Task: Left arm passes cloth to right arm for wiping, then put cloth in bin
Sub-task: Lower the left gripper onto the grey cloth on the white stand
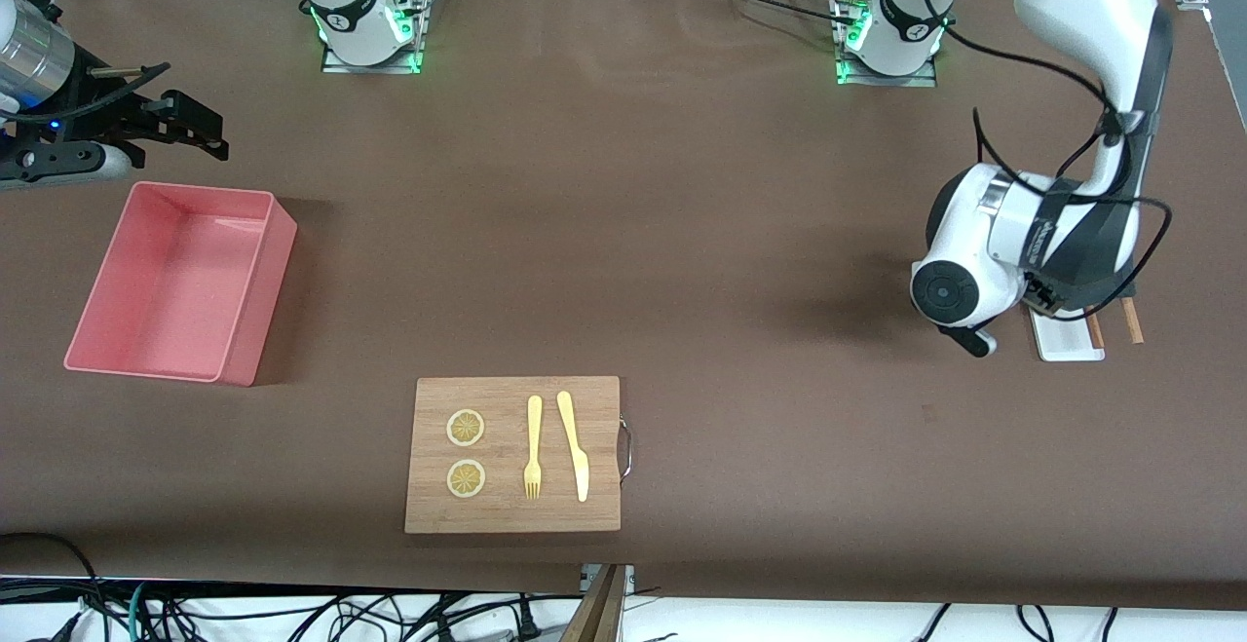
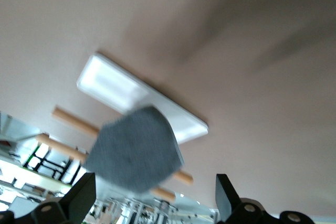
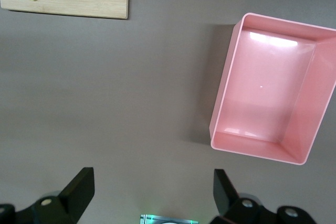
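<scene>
I am looking at a wide tabletop (image 1: 623, 233) covered in a matte dark brown sheet, with aluminium framing at its corners near the arm bases and a tangle of black cables hanging off the edge nearest the front camera. My landmark is the rectangular bamboo cutting board (image 1: 513, 454) with a metal handle, lying close to that edge; on it sit two lemon slices (image 1: 466, 453), a yellow fork (image 1: 533, 447) and a yellow knife (image 1: 574, 445). The low pink plastic bin (image 1: 185, 282) lies farther from the camera than the board, toward the right arm's end of the tabletop. The right claw (image 1: 195, 131) hangs over bare tabletop just beside the bin, fingers spread wide and holding nothing. Toward the left arm's end, well apart from the board, the left arm (image 1: 1033, 243) bends low over a small white flat tray (image 2: 142, 98) and thin wooden sticks (image 2: 73, 121). In the left wrist view the charcoal grey cloth (image 2: 134, 153) rests across the tray's edge and the sticks, with the left claw (image 2: 152, 198) poised above it, fingers (image 2: 81, 198) wide apart and not touching it. Past the table edge in that view I can make out blurred bright room clutter.
</scene>
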Available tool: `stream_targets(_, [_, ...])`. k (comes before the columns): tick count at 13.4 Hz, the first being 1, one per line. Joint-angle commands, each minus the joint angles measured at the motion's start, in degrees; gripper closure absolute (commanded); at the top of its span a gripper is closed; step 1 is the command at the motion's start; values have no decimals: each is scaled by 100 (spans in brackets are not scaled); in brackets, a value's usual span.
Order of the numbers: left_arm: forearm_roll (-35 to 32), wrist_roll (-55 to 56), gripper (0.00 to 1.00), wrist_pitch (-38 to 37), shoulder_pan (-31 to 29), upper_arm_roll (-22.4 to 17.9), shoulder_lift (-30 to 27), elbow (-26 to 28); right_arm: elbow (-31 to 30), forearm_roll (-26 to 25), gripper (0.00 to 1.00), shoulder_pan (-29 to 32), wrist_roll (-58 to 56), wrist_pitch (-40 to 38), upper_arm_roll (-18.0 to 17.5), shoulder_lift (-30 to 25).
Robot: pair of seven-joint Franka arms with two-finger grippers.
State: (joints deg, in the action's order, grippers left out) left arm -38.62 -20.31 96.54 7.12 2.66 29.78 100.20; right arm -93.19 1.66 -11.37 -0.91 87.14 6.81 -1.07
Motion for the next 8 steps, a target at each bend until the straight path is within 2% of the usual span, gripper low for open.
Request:
stream_targets(1, [-146, -647, 0, 846, -526, -3, 115, 270, 134, -69, 0, 38, -59, -92, -22, 45])
stream_targets(4, [-94, -773, 0, 1279, -957, -3, 265, 421, 126, -69, 0, 38, -59, -101, -22, 45])
stream_targets(6, [38, -773, 0, 1306, -1159, -3, 370, 421, 126, -69, 0, 38, -59, -101, -22, 45])
stream_targets(8, [39, -790, 6, 1411, -1187, 6, 440, 421, 134, -69, 0, 38, -59, -92, -22, 45])
